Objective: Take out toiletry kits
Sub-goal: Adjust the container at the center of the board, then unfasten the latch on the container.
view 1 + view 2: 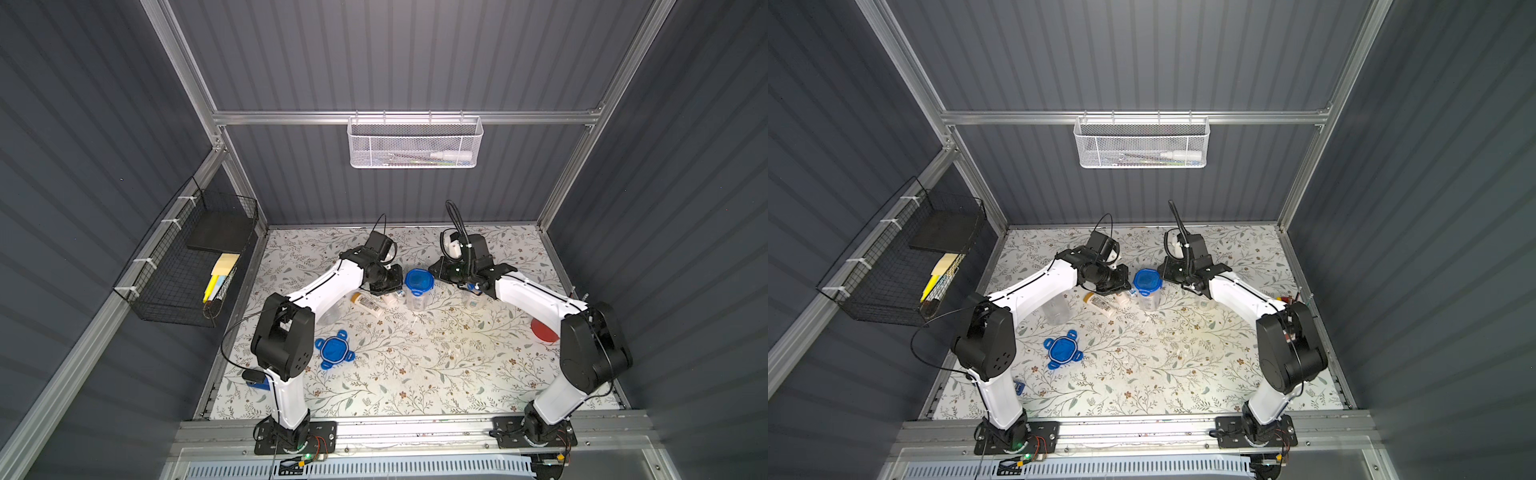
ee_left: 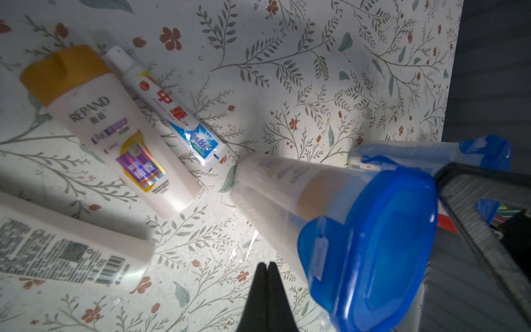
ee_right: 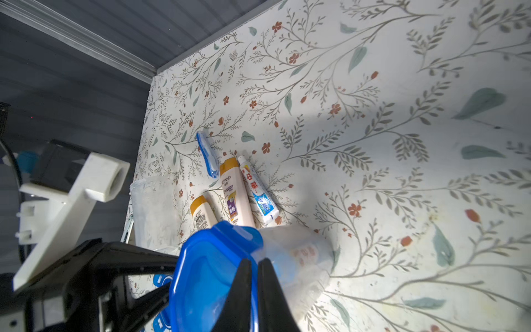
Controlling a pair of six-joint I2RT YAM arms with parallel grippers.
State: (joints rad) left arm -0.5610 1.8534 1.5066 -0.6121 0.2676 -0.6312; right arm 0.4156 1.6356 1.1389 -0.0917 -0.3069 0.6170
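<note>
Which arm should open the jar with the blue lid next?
Probably the right. The right gripper has its tips over the lid edge, while the left gripper, shut, points at the table beside the jar.

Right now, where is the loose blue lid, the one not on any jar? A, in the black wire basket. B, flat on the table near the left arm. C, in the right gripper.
B: in both top views the loose blue lid lies flat on the table beside the left arm, clips splayed, no jar under it.

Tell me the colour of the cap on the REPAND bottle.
The cap is orange-gold; left wrist view.
</note>
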